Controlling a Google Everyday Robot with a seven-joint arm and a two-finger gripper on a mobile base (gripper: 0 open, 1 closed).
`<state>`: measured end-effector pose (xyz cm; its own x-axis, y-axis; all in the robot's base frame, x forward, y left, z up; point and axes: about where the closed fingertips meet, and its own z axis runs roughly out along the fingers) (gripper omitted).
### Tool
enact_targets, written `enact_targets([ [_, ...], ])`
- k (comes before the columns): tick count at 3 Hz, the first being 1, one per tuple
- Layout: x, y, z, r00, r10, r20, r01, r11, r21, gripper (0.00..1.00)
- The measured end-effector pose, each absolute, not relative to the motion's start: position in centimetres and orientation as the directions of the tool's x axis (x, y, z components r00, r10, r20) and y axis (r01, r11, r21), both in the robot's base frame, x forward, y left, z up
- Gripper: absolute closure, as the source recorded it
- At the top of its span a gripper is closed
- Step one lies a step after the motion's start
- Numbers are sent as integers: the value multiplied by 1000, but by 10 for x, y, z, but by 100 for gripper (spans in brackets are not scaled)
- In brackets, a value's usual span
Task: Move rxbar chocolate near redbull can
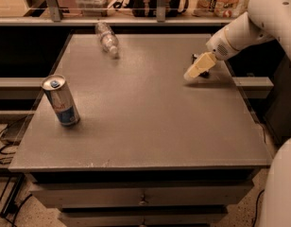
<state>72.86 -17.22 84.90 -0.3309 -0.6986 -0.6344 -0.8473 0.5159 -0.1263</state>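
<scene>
**Get a sure hold on the bar before the long carry left**

At the near left of the grey desk (145, 122) stands the tall slim silver and blue redbull can (60, 100), upright. A clear plastic bottle (107, 38) lies on its side at the far edge. At the far right, the cream-coloured gripper (195, 70) sits low over the surface. The small black rxbar chocolate packet (205, 73) is just behind it, mostly hidden. Whether the gripper is apart or clamped I cannot tell. The flat wrapper probably needs a low, square pinch. It should then be set down gently beside the can so as not to topple it.
</scene>
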Motion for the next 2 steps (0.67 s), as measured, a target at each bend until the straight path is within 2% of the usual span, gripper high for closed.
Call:
enact_targets([
  [1,742,-185,836,-372,-678,-634,-818,562,-120,0],
  [2,749,-193,823,-403,-656,-638,-808,582,-89,18],
])
